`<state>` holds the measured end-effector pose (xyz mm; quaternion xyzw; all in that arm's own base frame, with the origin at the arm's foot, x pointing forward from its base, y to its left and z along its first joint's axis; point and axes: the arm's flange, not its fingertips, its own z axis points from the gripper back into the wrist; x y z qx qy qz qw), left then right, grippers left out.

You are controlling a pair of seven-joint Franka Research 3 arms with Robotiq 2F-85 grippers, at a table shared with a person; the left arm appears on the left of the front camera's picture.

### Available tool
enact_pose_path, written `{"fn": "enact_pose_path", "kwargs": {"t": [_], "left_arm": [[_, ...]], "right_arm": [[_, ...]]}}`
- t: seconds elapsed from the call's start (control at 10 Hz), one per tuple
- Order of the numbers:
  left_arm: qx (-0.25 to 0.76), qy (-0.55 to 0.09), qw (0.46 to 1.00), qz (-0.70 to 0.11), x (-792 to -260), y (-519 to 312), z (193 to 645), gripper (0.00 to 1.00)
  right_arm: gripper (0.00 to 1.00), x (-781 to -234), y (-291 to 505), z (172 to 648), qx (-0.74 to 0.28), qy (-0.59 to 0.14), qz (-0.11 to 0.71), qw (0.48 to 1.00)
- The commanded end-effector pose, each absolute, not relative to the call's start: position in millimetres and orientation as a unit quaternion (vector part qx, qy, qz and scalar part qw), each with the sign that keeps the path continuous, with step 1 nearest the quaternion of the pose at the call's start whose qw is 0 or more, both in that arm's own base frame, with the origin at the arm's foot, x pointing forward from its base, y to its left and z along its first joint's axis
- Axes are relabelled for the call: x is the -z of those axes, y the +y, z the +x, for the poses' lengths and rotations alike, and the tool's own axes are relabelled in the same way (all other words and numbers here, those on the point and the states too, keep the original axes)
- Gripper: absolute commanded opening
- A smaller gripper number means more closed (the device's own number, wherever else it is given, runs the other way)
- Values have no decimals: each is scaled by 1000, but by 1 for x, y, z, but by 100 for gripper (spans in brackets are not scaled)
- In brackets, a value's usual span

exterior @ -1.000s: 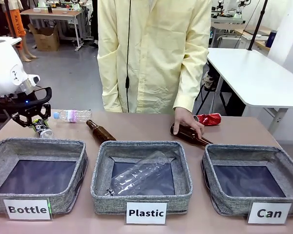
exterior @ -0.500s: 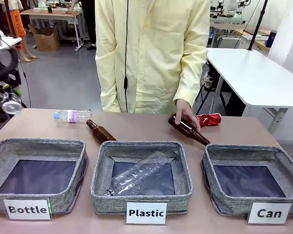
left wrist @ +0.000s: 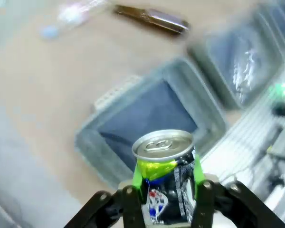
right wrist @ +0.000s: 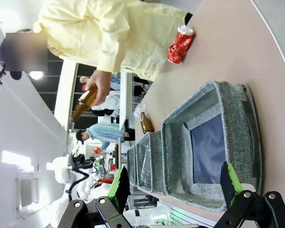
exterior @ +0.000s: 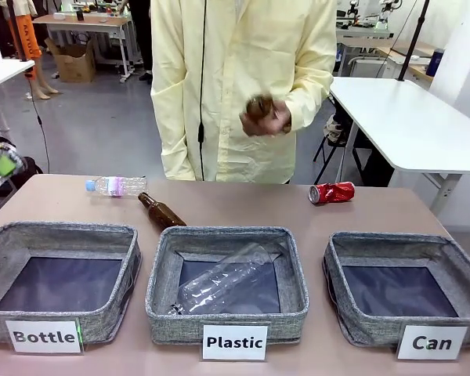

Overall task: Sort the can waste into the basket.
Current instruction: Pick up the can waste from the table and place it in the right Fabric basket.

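Tan table [exterior: 219,205] — dark can [left wrist: 165,159] in left tool [left wrist: 167,178], red can [exterior: 332,192] loose

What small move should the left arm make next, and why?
Probably swing rightward across the table toward the Can basket: the left gripper is shut on the dark can at the table's left edge, and that basket sits at the far right, its bottom bare.

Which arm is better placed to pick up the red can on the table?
Right. The right gripper is open near the Can basket, with the red can beyond it. The left gripper holds the dark can.
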<state>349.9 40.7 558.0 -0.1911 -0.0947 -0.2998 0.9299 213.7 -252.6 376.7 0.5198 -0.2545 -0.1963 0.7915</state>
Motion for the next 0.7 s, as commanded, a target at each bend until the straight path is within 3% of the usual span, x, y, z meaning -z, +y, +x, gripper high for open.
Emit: {"fn": "enact_pose_path", "kwargs": {"t": [0.0, 0.3, 0.4, 0.5, 0.6], "left_arm": [[512, -99, 834, -182, -550, 36, 309, 0], [643, -174, 739, -98, -532, 17, 236, 0], [639, -199, 737, -94, -529, 16, 234, 0], [556, -206, 799, -101, -531, 16, 253, 0], [630, -140, 759, -91, -541, 8, 237, 0]], "right_arm": [[100, -378, -253, 216, 188, -267, 523, 787], [100, -378, -253, 216, 188, -267, 523, 787], [100, -378, -253, 216, 188, -267, 523, 787], [100, -378, -253, 216, 188, -267, 523, 787], [100, -378, -253, 216, 188, -267, 523, 787]]}}
